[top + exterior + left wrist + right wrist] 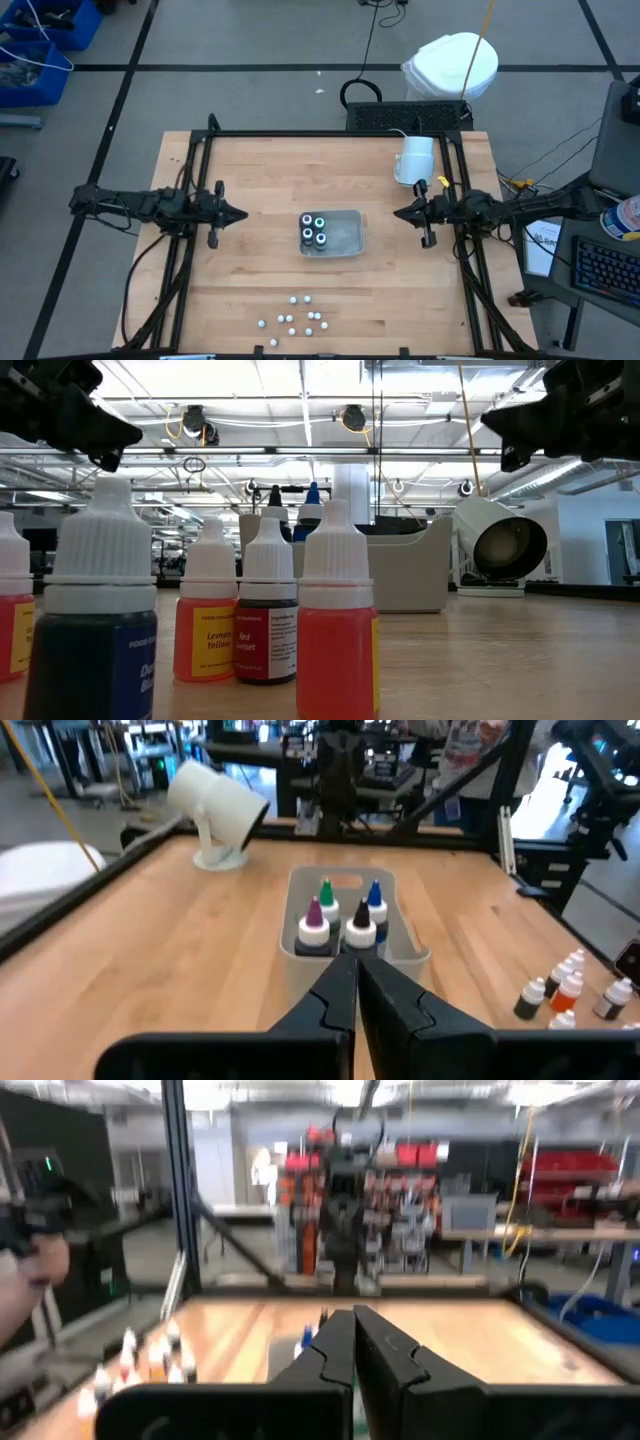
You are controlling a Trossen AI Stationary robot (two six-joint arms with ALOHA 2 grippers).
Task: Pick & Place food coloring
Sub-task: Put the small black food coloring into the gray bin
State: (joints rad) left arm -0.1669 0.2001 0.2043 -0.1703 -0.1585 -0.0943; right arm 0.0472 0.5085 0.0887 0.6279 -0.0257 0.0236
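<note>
Several tiny white-capped dropper bottles with red, yellow and blue bodies stand upright on their bases on the table near its near edge. They fill the low view and also show in the left wrist view and the right wrist view. A few small dark pots with pale collars and coloured tips stand in a grey tray at the table's middle. My left gripper is shut and empty, left of the tray. My right gripper is shut and empty, right of the tray.
A large white lamp stands at the far right of the table. A black frame runs along the table's far and side edges. Bare wood lies between the tray and the dropper bottles.
</note>
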